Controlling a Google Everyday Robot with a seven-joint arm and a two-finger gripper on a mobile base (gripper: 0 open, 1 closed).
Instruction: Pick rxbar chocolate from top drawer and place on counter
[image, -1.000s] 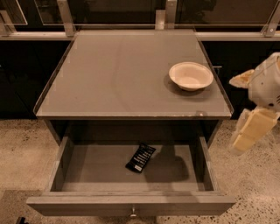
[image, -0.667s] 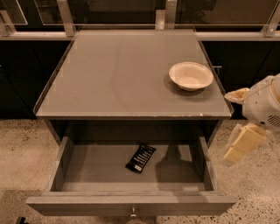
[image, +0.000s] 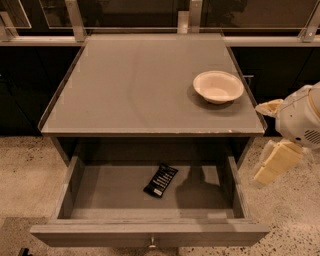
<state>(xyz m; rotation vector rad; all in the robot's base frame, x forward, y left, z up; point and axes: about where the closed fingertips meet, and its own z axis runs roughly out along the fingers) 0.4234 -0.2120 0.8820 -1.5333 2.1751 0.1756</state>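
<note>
The rxbar chocolate (image: 161, 180) is a small black wrapper with white lettering, lying flat on the bottom of the open top drawer (image: 75, 190), near its middle. The grey counter (image: 135, 85) sits above the drawer. My gripper (image: 259, 142) is at the right edge of the view, just right of the drawer's right side and the counter's front right corner, above the floor. Its two cream fingers (image: 274, 164) are spread apart and hold nothing. It is well to the right of the bar.
A cream bowl (image: 218, 86) stands on the counter's right side. A small metal knob (image: 151, 244) is at the drawer's front centre. Speckled floor (image: 25, 170) lies on both sides. Dark cabinets and a railing run along the back.
My gripper has moved down and a little left, closer to the drawer's right side. The bar, the bowl and the drawer have not moved.
</note>
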